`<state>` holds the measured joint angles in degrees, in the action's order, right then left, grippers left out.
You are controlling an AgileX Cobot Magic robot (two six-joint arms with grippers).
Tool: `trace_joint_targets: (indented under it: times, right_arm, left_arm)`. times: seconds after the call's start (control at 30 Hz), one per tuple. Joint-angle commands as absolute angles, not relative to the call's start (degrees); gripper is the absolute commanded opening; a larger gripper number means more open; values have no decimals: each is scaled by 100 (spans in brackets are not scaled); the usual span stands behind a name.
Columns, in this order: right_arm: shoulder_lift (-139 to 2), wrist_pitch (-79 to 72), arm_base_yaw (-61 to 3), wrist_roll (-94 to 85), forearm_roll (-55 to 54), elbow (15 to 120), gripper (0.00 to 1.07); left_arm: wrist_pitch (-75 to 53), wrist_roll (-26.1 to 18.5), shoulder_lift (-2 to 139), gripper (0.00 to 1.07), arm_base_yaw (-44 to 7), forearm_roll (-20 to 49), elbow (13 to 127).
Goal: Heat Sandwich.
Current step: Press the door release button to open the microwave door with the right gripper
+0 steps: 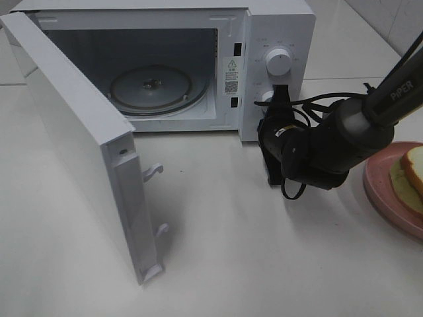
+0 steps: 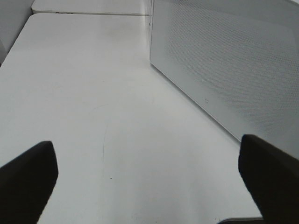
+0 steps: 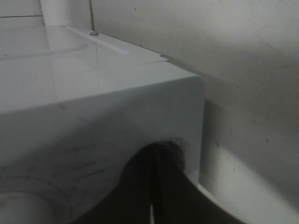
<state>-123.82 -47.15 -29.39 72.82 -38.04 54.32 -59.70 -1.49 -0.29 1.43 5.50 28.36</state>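
The sandwich (image 1: 414,173), white bread with a tan crust over pale green lettuce, lies on a round pink plate (image 1: 386,198) at the right edge of the exterior view, partly cut off. The white microwave (image 1: 281,26) stands at the back with its door (image 1: 79,132) swung wide open to the left and its glass turntable (image 1: 151,89) bare. My right gripper (image 1: 277,102) is against the microwave's control panel by the lower knob; in the right wrist view its dark fingers (image 3: 152,186) are together, touching the white front. My left gripper (image 2: 149,172) is open and empty over the table.
The open door juts far out over the table on the left, its latch hooks (image 1: 153,172) facing right. The upper knob (image 1: 277,62) sits above my right gripper. The microwave's open door is close to my left gripper. Black cables (image 1: 310,102) trail from the right arm.
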Motion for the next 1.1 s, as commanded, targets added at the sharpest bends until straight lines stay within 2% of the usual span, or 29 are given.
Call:
trace_joint_targets:
  times: [0.03,0.43,1.1]
  right_arm:
    - [-12290,-6515,-2618,7179,-3369,6056,0]
    - [-12261,-6348,-2618,7225,-3375,5901,0]
    - [-11677,-4458,-2819,7460,-3037,4801,0]
  left_arm:
    - [-5936,-132,-149,103,109,539,2825]
    - [-5936,-132,-149,103,109,539,2825]
    - [-5936,-132,-138,103,109,539,2825]
